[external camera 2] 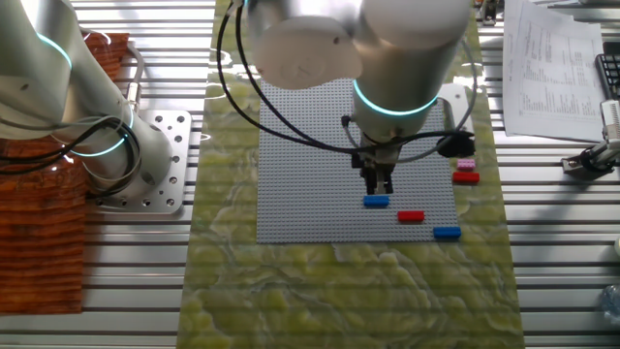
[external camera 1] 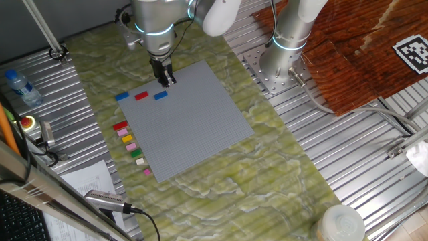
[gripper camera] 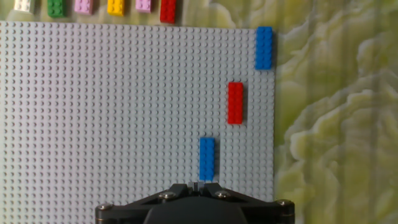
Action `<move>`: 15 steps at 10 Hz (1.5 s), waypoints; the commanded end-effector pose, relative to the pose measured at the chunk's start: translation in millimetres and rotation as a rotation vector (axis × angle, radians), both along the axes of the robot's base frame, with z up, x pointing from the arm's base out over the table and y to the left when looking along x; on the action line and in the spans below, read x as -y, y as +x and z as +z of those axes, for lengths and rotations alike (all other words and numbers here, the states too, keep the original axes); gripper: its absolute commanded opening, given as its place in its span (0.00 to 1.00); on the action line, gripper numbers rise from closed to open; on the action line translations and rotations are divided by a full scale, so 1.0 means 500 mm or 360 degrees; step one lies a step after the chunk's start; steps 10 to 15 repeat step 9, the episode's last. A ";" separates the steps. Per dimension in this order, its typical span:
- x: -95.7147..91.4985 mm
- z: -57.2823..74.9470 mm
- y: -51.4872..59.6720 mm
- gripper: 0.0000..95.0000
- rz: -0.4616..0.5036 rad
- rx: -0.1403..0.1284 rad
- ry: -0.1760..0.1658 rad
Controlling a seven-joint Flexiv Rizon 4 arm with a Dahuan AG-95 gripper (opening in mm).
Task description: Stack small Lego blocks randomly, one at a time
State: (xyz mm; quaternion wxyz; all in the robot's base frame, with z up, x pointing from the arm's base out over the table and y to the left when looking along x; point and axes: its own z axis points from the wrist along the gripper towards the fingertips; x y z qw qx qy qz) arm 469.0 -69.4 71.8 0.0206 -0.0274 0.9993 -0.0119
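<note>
The grey baseplate (external camera 1: pixel 194 120) holds three small bricks near one edge: a blue brick (gripper camera: pixel 206 158), a red brick (gripper camera: pixel 236 102) and another blue brick (gripper camera: pixel 264 48) at the plate's corner. My gripper (gripper camera: pixel 200 185) is shut with nothing between its fingers. It hovers just beside the near blue brick (external camera 1: pixel 160 96), above the plate (external camera 2: pixel 320 145). A row of loose bricks lies off the plate: red (gripper camera: pixel 168 10), pink (gripper camera: pixel 143 5), yellow (gripper camera: pixel 115 6), pink (gripper camera: pixel 84 6), green (gripper camera: pixel 56 7), cream and pink. In the fixed view my gripper (external camera 1: pixel 167 82) points down.
A second arm's base (external camera 1: pixel 287 53) stands on the metal table beyond the green mat. A water bottle (external camera 1: pixel 20 87), a red button (external camera 1: pixel 28 122), papers (external camera 1: pixel 87 181) and a white container (external camera 1: pixel 341 224) sit around the mat.
</note>
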 end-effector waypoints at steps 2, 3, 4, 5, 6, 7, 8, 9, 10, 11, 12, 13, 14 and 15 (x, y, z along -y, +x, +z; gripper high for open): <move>-0.003 0.006 -0.002 0.00 0.0039 -0.0011 0.0015; -0.003 0.006 -0.002 0.00 0.0052 -0.0012 0.0014; -0.003 0.006 -0.002 0.00 0.0061 -0.0014 0.0012; -0.003 0.006 -0.002 0.00 0.0074 -0.0019 0.0011; -0.003 0.006 -0.001 0.00 0.0083 -0.0023 0.0011; -0.003 0.006 -0.001 0.00 0.0086 -0.0028 0.0011; -0.003 0.006 -0.001 0.00 0.0087 -0.0038 0.0010; -0.003 0.006 -0.001 0.00 0.0090 -0.0042 0.0010; -0.003 0.006 -0.001 0.00 0.0090 -0.0042 0.0010; -0.003 0.006 -0.001 0.00 0.0090 -0.0042 0.0010; -0.003 0.006 -0.001 0.00 0.0090 -0.0042 0.0010; -0.003 0.006 -0.001 0.00 0.0090 -0.0042 0.0010; -0.003 0.006 -0.001 0.00 0.0090 -0.0042 0.0010; -0.003 0.006 -0.001 0.00 0.0090 -0.0042 0.0010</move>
